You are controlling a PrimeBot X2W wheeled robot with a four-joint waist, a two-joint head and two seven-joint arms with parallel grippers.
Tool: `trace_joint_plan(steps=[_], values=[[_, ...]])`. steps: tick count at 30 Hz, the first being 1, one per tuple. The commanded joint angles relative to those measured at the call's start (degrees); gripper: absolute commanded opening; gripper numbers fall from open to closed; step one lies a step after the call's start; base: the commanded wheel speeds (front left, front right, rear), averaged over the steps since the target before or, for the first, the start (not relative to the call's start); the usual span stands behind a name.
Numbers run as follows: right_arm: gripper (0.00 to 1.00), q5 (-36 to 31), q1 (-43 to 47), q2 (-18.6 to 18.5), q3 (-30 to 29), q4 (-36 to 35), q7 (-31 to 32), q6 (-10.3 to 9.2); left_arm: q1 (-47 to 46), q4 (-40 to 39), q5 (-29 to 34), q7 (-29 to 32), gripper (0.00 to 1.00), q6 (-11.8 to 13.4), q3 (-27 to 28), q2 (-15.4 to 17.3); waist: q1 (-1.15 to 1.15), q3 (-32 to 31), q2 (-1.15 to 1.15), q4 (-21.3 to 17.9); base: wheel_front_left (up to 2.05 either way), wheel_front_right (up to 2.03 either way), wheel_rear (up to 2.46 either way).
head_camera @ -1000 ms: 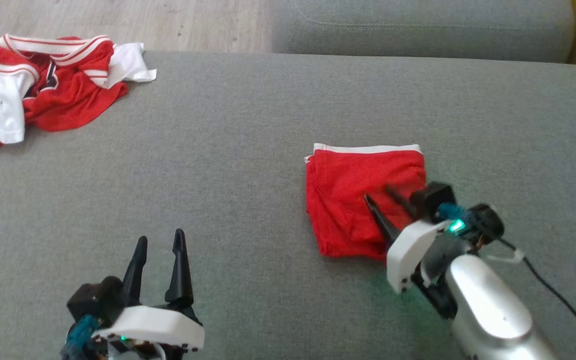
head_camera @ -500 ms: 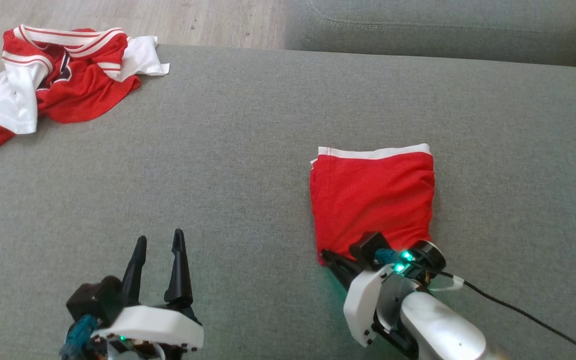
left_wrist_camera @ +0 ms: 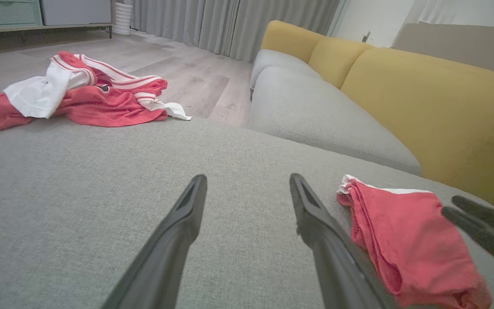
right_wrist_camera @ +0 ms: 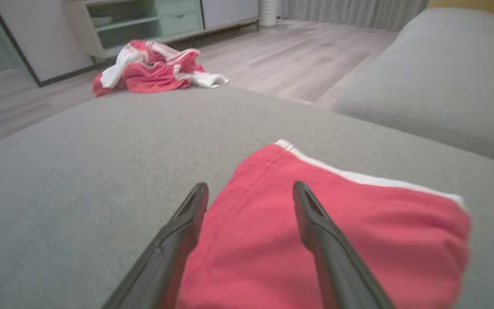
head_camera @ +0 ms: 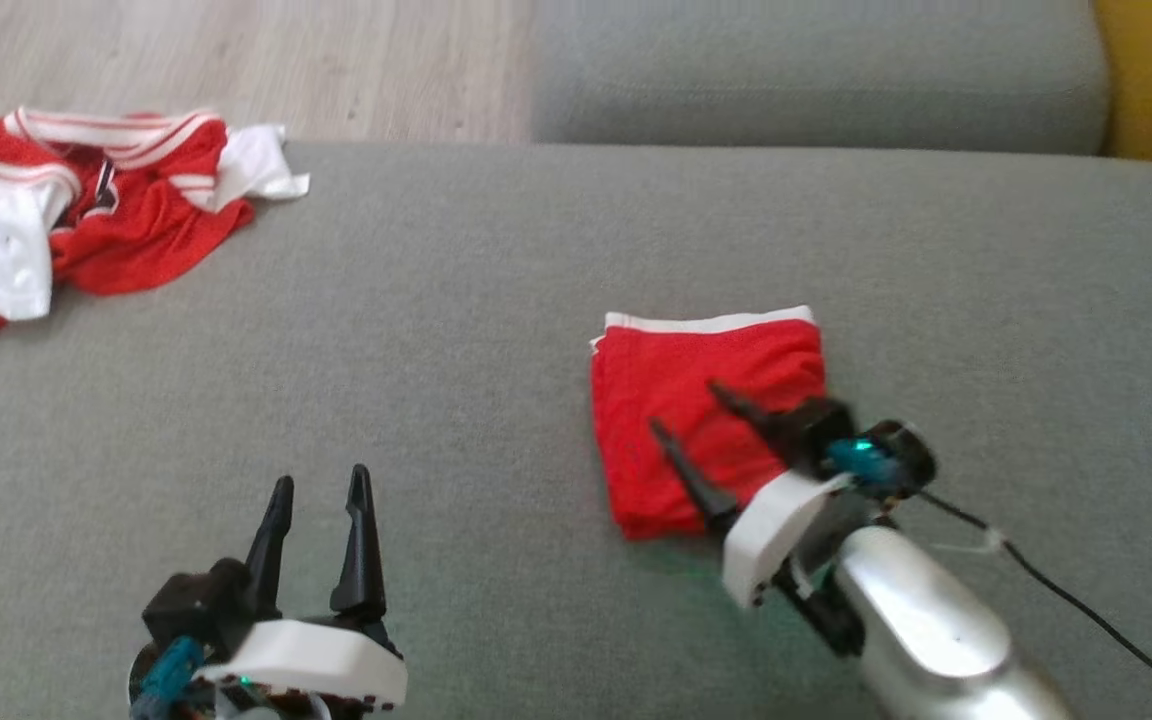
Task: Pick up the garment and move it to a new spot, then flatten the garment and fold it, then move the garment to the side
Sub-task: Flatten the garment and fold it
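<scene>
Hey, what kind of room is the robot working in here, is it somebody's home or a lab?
Most likely a home living room. The work surface is a grey sofa seat with yellow back cushions behind it, and beyond are a wood-look floor, long grey curtains and a low cabinet.

You see the folded garment (head_camera: 666,365) in plain red with a white band along one edge. The crumpled garment (head_camera: 126,215) is red too, with white panels, red-and-white striped trim and a small dark mark. The cushion (head_camera: 436,330) under both is a flecked mid-grey weave. The sofa back (left_wrist_camera: 444,111) is mustard yellow, and the floor (head_camera: 236,60) is pale wood-grain. On the left gripper (head_camera: 321,482) and right gripper (head_camera: 684,406) you get black fingers, white housings, teal fittings and small green lights. The right forearm (head_camera: 936,640) is silver. The curtains (left_wrist_camera: 230,21) are grey.
</scene>
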Motion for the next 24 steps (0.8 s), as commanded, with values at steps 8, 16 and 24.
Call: trace_joint_plan(steps=[8, 16, 24], values=[[1.0, -5.7, 8.5, 1.8, -16.5, -8.1, -3.5, -0.04, -2.3, 1.5, 1.9, -1.0, 1.0, -1.1, 1.8, -0.1, 0.0, -4.1, 0.0, -2.4, 0.0, 0.0, 0.0], [1.0, -8.8, 20.5, 2.3, -28.3, -18.8, -2.2, -0.04, 0.7, 3.4, 2.8, -1.2, 1.0, -1.8, 3.2, -1.1, 0.0, -4.9, 0.0, -3.0, 0.0, 0.0, 0.0], [1.0, -7.4, 26.1, 2.3, -29.5, -26.2, 0.1, -0.04, 3.4, 3.8, 4.6, -1.3, 1.0, -2.0, 4.6, -1.3, 0.0, -4.3, 0.0, -3.7, 0.0, 0.0, 0.0]])
